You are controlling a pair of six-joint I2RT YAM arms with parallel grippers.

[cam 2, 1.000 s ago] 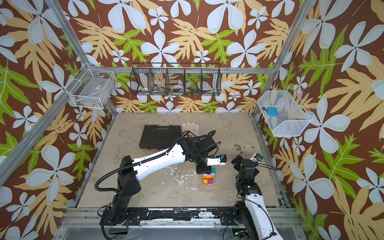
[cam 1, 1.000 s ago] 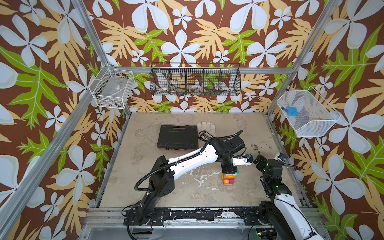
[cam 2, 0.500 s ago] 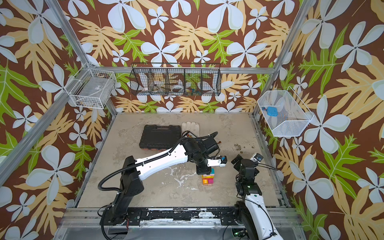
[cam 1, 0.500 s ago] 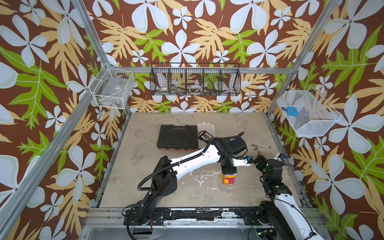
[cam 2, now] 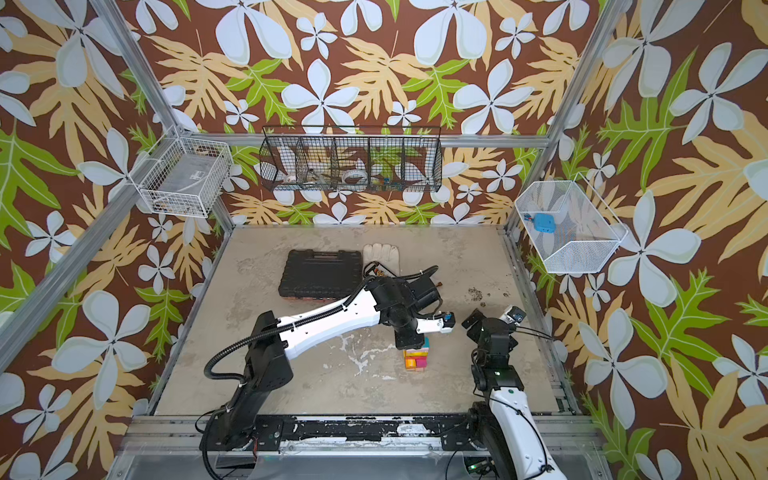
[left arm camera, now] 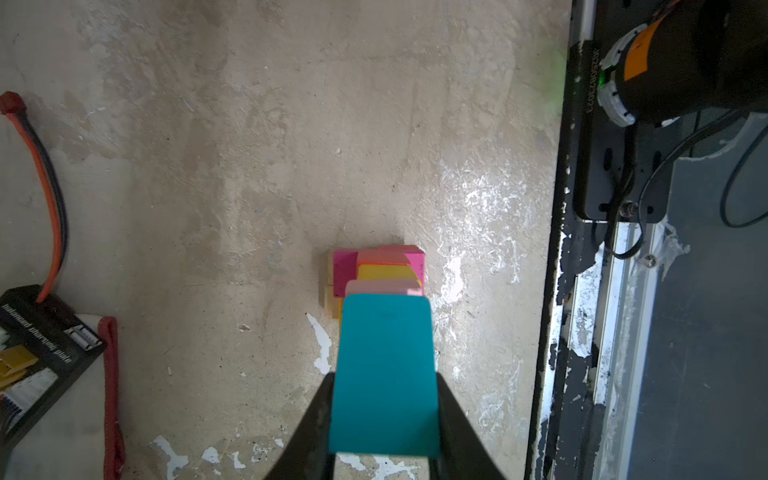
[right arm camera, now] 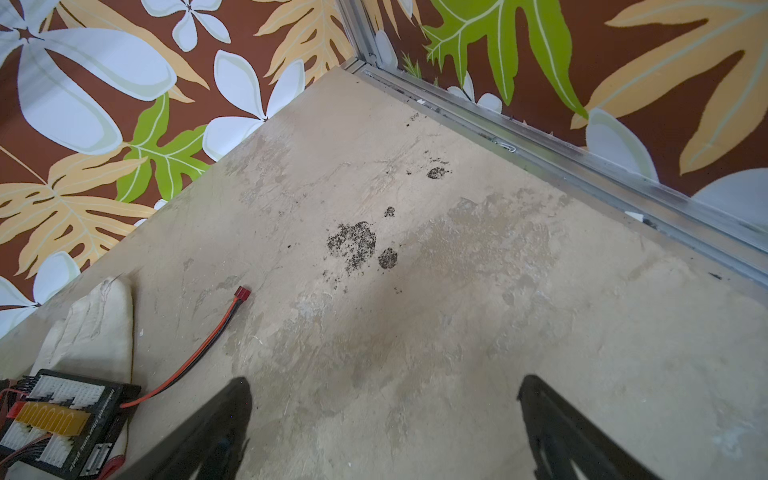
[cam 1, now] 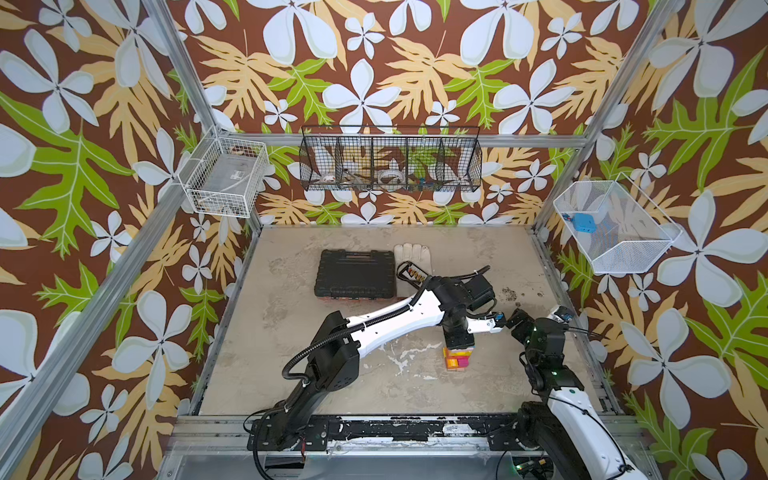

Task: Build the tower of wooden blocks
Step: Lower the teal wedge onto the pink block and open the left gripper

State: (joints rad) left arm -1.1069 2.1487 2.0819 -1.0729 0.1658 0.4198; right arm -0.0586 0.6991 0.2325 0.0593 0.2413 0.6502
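Tower (cam 1: 457,360) stands on the bench in front of the black case (cam 1: 355,274) | my left gripper (left arm camera: 384,395) pinches the teal block (left arm camera: 384,353) at its top | my right gripper (right arm camera: 384,382) is spread, empty | I think only letting go is left.

The left arm (cam 1: 399,322) has a long white plastic link dotted with small dark screw holes, set between bulky black joint housings. A black ribbed cable hose (cam 1: 297,359) curls beside its near shoulder block, and another follows the white link. A small white camera housing (cam 1: 484,325) with a blue tip is fixed at its wrist. The right arm (cam 1: 544,345) has black joints with green lights, a white near link and thin black cables. The right gripper (right arm camera: 384,382) has matte black tapering fingers (right arm camera: 216,428).
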